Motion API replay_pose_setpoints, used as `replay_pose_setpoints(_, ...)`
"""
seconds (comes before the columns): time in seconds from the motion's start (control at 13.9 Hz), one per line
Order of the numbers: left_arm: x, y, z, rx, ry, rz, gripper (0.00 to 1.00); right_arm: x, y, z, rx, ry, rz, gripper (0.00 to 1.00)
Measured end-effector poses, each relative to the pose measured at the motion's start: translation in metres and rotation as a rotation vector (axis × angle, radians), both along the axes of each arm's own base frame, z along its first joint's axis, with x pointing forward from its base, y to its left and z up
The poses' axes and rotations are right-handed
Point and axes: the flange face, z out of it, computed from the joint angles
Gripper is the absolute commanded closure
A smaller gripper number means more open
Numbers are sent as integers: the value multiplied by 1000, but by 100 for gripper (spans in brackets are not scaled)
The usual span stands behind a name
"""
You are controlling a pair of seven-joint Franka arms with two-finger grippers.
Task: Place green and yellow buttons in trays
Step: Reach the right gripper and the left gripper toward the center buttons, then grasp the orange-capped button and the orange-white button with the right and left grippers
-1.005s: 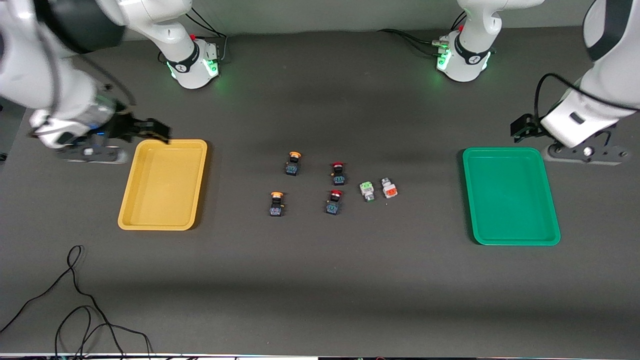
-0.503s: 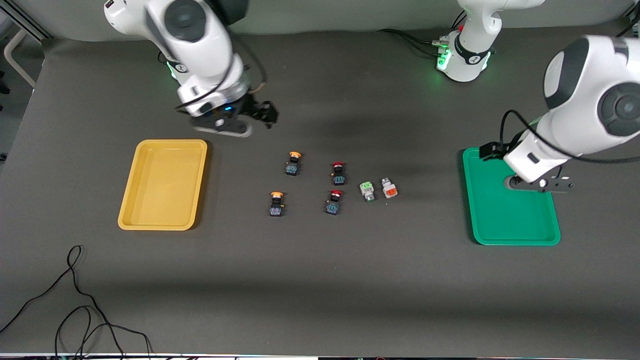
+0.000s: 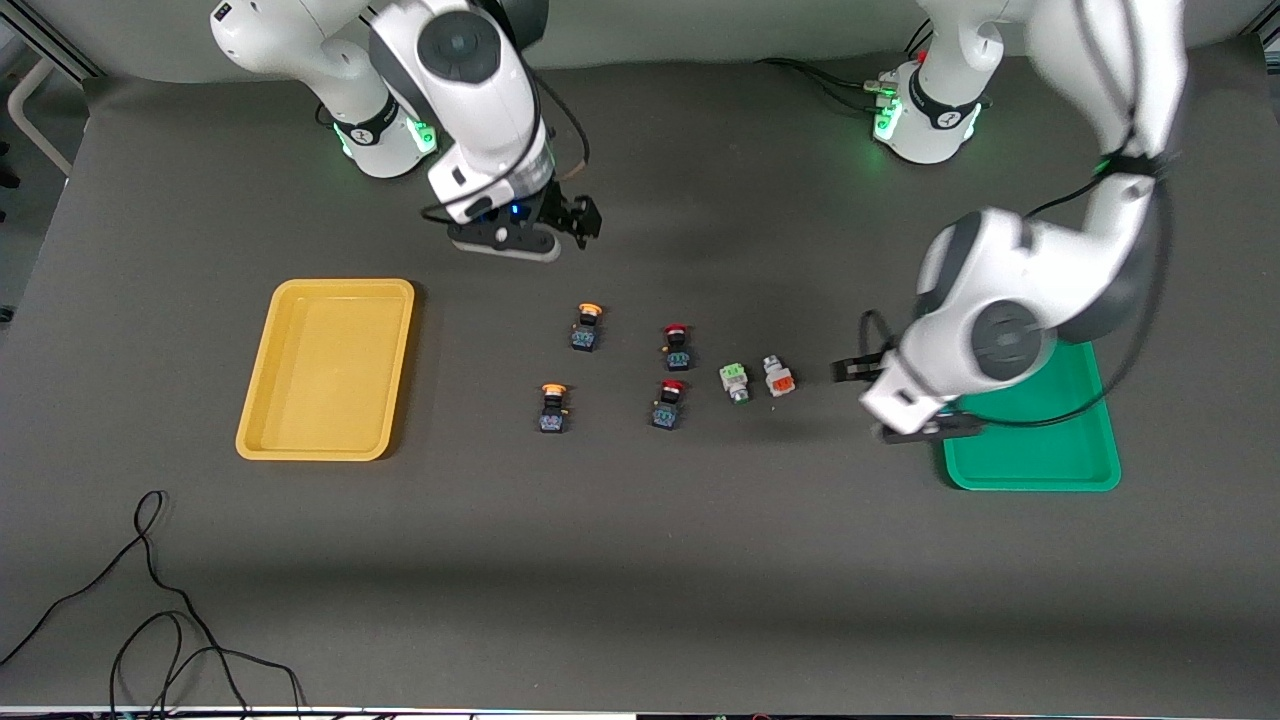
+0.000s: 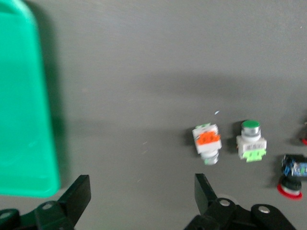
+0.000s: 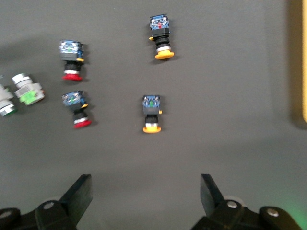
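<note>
In the front view, the yellow tray (image 3: 326, 370) lies at the left of the frame, toward the right arm's end of the table, with nothing in it. Above and right of it in the frame, the right gripper (image 3: 583, 222) hangs over bare tabletop in the upper middle; its wrist view shows the two fingers (image 5: 79, 194) spread wide with nothing between them.

In the middle of the frame the buttons lie scattered on the dark mat. Two black-bodied buttons with yellow-orange caps come first: one (image 3: 587, 327) higher in the frame, the other (image 3: 552, 407) lower and nearer the camera. Just right of them lie two red-capped buttons (image 3: 677, 346) (image 3: 669, 403), one above the other in the frame. Next come the pale-green-faced white button (image 3: 735, 381) and, just beside it, the orange-faced white button (image 3: 778, 376). All of them are well apart from both trays.

Right of these, the left gripper (image 3: 852, 372) hovers over the mat between the orange-faced button and the green tray (image 3: 1040, 455). Its wrist view shows the fingers (image 4: 205, 188) wide apart and holding nothing. The green tray sits at the right of the frame, toward the left arm's end of the table, partly covered by the left arm; the part that shows is bare.
</note>
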Motion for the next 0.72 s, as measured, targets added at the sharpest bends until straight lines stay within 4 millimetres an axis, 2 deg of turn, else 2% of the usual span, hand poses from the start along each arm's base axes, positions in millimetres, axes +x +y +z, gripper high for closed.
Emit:
replay_pose_setpoints(0.29,5,-14,-80,-12,3,22,4,-1,-7,-116,-32,-44,28,0)
replay_pose_setpoints(0.5,-3,-40,-109,-6,-6,61,4,9,-8,-183,-36,-67,32,0)
replay_pose_setpoints(0.72,-13,-58,-124,4,0,73,4,13,-10,-225,-20,-91,28,0)
